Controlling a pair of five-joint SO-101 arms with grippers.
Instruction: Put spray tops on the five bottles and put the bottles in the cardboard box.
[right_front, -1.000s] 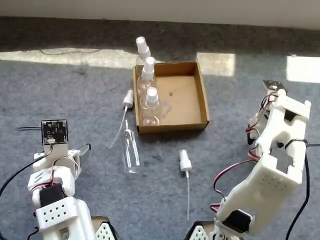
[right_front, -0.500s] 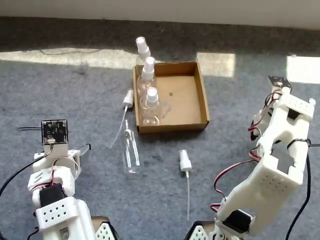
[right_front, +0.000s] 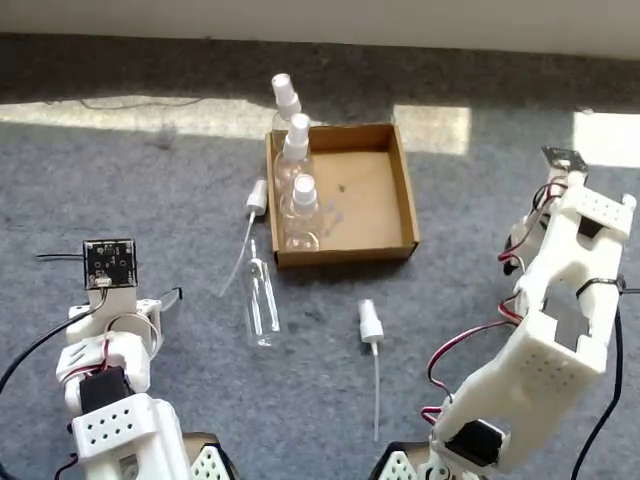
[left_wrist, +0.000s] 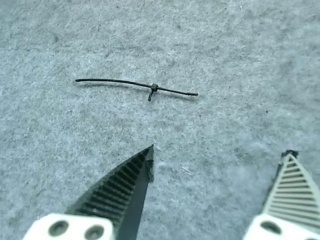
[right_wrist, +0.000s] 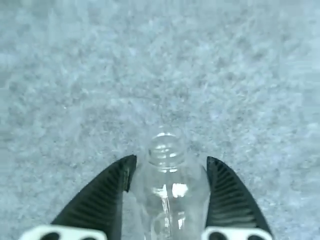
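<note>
So the clear plastic bottle with no top (right_wrist: 167, 190) is sitting between the jaws of the right gripper (right_wrist: 171, 160). They're pressed against its shoulders on both sides, and the open neck pokes out past the tips over the grey carpet (right_wrist: 75, 75). What's changed over the last second: in the high view the right arm (right_front: 560, 300) has drifted a bit further out and away from the brown cardboard box (right_front: 405, 190), its wrist end swinging toward the far right, while nothing lying on the carpet has budged. We read that as the arm carrying this bottle off to get its top fitted, since it can't go in the box bare. As for the rest, three clear bottles with white spray tops (right_front: 295, 150) stand in a row along the box's left wall, though we can't tell if the farthest one is inside or just behind the rim. A second uncapped clear bottle (right_front: 260, 300) lies on its side just in front of the box. One white spray top with a long dip tube (right_front: 257, 195) lies beside the box's left wall, and another loose spray top (right_front: 370, 322) is nearer the arms. The left gripper (left_wrist: 220, 151) is spread wide with nothing in it, hovering over carpet near a thin black wire scrap (left_wrist: 137, 86).
</note>
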